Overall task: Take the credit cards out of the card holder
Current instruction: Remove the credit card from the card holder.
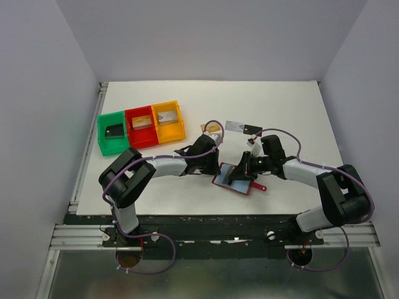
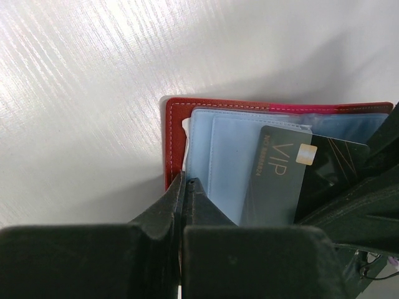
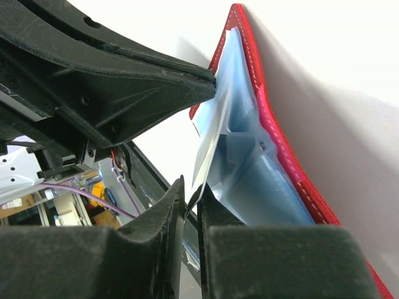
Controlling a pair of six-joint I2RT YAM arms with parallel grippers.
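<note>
The card holder [image 1: 223, 179] lies open on the table, dark red with pale blue lining [image 2: 218, 149]. My left gripper [image 2: 184, 184] is shut on its near edge [image 1: 211, 164]. A grey-black credit card marked VIP [image 2: 277, 177] sticks halfway out of a pocket. My right gripper [image 3: 193, 194] is at the holder's other side [image 1: 242, 169]. Its jaws stand a narrow slit apart, and a thin sheet edge [image 3: 206, 149] reaches down between them against one finger. I cannot tell whether that edge is a card or a lining leaf.
Green [image 1: 112, 134], red [image 1: 141, 127] and orange [image 1: 169, 121] bins stand at the back left, each with a card inside. A silver card [image 1: 235, 126], a black card [image 1: 252, 130] and a gold card [image 1: 214, 128] lie loose behind the arms.
</note>
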